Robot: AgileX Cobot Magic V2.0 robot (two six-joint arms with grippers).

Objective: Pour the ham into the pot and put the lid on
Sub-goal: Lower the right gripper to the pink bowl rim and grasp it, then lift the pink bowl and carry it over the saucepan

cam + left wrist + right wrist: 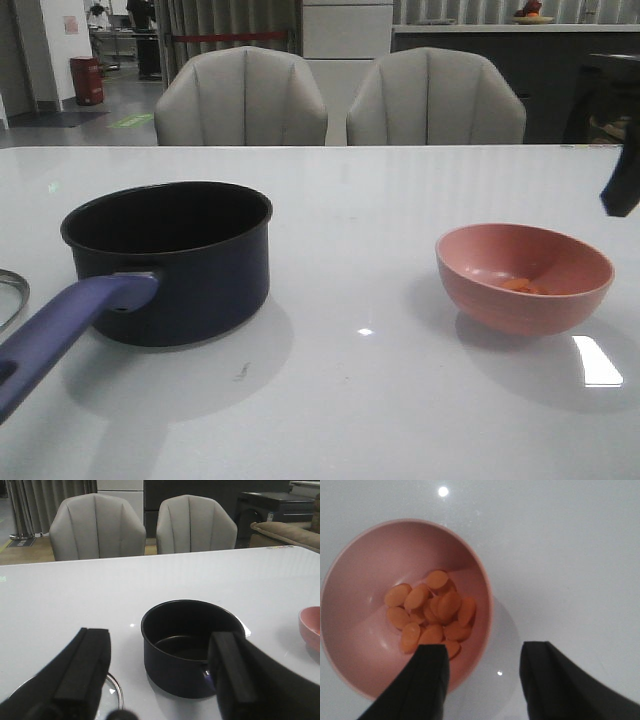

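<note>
The dark navy pot [170, 265] stands at the left of the table, its purple-blue handle [60, 335] pointing toward me. The ham [522, 286], orange bits, lies in the pink bowl [470, 270] at the right. Only the metal rim of the lid [8, 295] shows at the far left edge. In the left wrist view my left gripper [160, 675] is open and empty, hovering just before the pot [192, 650], with the lid rim [116, 687] below it. My right gripper [485, 652] is open above the bowl's rim [487, 605], one finger over the ham [432, 612], the other outside.
Two grey chairs [240, 100] stand behind the table's far edge. A dark part of the right arm [622, 190] shows at the right edge of the front view, above and right of the bowl. White tabletop [360, 210] lies between pot and bowl.
</note>
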